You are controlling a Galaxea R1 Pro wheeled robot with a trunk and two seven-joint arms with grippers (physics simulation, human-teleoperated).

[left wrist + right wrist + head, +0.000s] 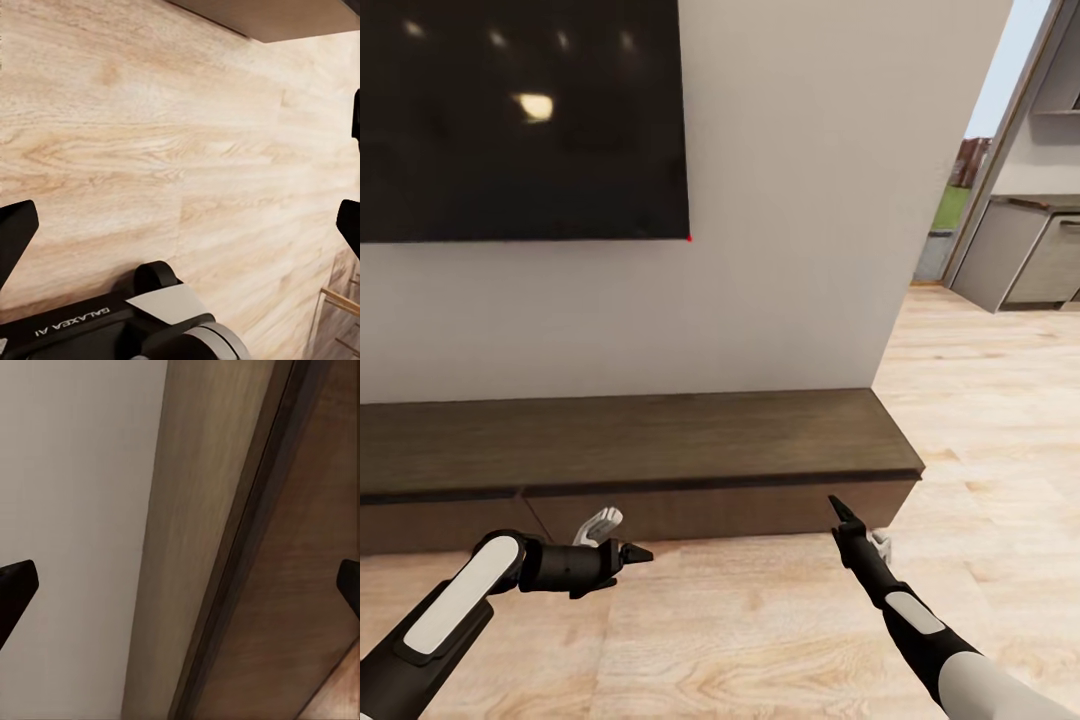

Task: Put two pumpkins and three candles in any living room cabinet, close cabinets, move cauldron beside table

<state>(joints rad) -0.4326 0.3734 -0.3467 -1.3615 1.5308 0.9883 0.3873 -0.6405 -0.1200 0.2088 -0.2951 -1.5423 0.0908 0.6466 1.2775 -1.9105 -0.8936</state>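
The long, low, dark brown cabinet [640,440] stands against the pale wall under the black TV [520,120]. Its drawer fronts sit flush and shut. My left gripper [632,552] hovers open well above the plank floor in front of the cabinet's middle, pointing right, with nothing between its fingers [15,232]. To its right, my right gripper [840,510] is open too and points up at the cabinet's front near its right end. The right wrist view looks along the cabinet top [202,547] and front [300,585]. The pumpkins, candles and cauldron are out of view.
Light wood floor [760,640] spreads in front of the cabinet and to the right. The wall ends at a corner [890,330], past which grey kitchen cabinets [1030,260] stand. The cabinet's underside edge [285,19] shows in the left wrist view.
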